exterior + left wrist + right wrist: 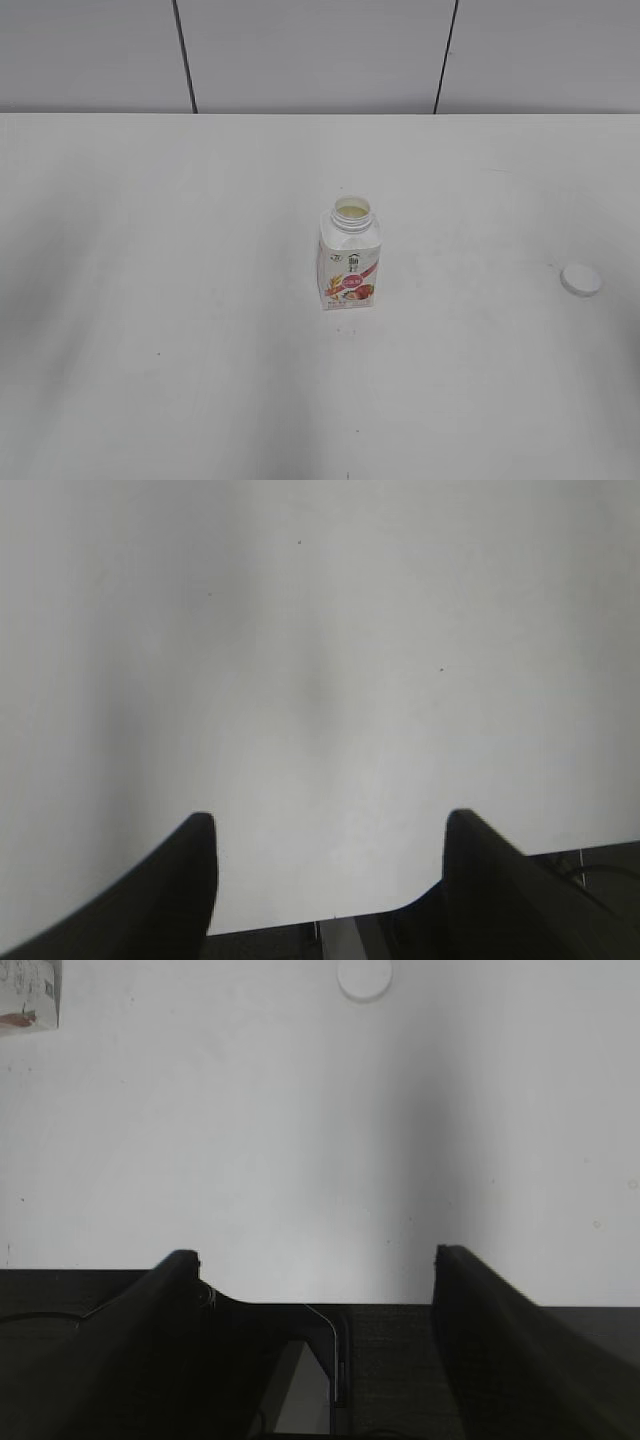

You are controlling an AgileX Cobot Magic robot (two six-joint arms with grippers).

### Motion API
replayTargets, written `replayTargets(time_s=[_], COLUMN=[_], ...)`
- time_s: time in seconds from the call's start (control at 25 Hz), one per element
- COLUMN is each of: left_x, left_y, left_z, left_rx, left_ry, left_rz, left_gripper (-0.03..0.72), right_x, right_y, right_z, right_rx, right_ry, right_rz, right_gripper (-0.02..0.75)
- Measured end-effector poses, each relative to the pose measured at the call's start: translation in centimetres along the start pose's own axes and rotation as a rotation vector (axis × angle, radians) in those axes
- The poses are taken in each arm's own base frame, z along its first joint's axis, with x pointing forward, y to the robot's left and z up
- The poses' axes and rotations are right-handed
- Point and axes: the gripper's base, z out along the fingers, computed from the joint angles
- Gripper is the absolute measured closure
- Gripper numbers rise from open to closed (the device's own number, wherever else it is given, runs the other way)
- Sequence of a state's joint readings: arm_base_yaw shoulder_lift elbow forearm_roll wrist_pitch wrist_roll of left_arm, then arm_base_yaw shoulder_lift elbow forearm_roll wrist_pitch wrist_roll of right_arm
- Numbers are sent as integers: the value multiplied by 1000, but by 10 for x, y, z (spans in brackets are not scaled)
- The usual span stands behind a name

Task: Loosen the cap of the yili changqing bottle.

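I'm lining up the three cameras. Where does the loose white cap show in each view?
Exterior view: cap lies flat on the table near the right edge, apart from the bottle.
Left wrist view: not in it.
Right wrist view: cap at the top edge, right of centre.
Shared landmark: the bottle, whose corner shows top left there.

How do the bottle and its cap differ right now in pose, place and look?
The bottle stands upright mid-table with its neck open; the cap lies flat, apart, far to its right. The bottle carries a pink-red label; the cap is plain. The bottle is taller; the cap is a low disc. Both are white and neither is held.
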State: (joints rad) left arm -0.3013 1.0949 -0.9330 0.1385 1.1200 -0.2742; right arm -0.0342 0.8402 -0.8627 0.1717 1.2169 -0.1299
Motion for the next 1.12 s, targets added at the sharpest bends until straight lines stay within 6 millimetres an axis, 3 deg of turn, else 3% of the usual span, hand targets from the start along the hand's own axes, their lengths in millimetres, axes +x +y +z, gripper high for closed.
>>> replayTargets(time_s=[0.28,0.6,0.84,1.12], left_x=[49,106,139,171], left_y=[13,30,44,52], left_z=[-12,-27,-43,-51], left_rx=[17,31,11,32], left_ry=[-111,-327,-539,-706], left_rz=[-4,-14,-22,-50], left_gripper=[270,270,270,270], right_x=[53,95,119,128], right_y=[4,7,7,7], right_z=[-6,-12,-12,-13], right_rx=[14,47,72,88], right_ry=[-97,-290,-416,-494], right_rz=[-56,-96,-120,-134], right_gripper=[173,173,173,173])
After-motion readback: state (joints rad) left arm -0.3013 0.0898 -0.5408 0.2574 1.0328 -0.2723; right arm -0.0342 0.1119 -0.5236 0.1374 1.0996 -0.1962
